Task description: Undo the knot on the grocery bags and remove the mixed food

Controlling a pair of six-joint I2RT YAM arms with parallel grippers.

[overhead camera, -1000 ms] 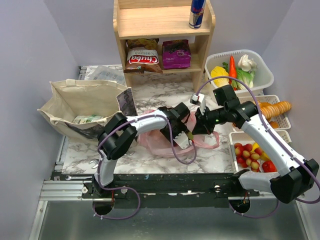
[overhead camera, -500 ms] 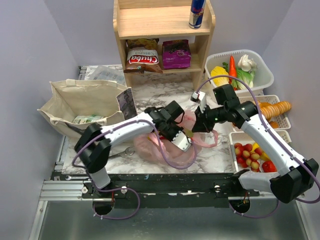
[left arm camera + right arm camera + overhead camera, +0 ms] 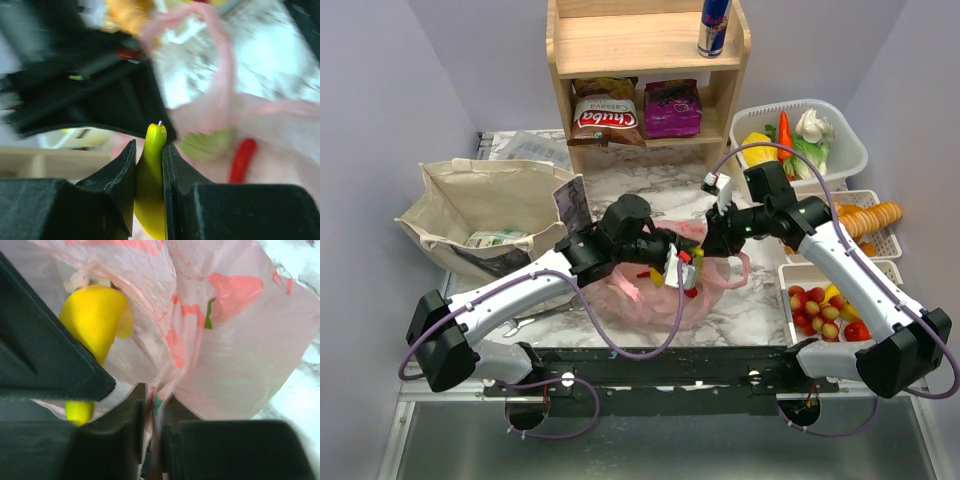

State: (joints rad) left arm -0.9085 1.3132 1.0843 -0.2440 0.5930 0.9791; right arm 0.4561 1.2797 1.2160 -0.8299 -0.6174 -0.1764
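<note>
Banana in the left gripper, pink bag pinched by the right, mid-counter by the near edge.

The left gripper (image 3: 149,148) is clamped on a yellow banana (image 3: 155,134), whose tip pokes up between the fingers just above the pink bag (image 3: 620,300). The bag lies crumpled on the marble counter (image 3: 650,180), near the middle of its near edge. The right gripper (image 3: 152,401) is closed on a fold of the bag's thin plastic, at its right side. A pink handle loop (image 3: 222,75) stands open beside the right gripper. A red pepper (image 3: 242,160) and a green piece (image 3: 205,145) show against the pink plastic. The canvas tote (image 3: 470,190) sits open at the counter's left edge, well apart from the grippers.
</note>
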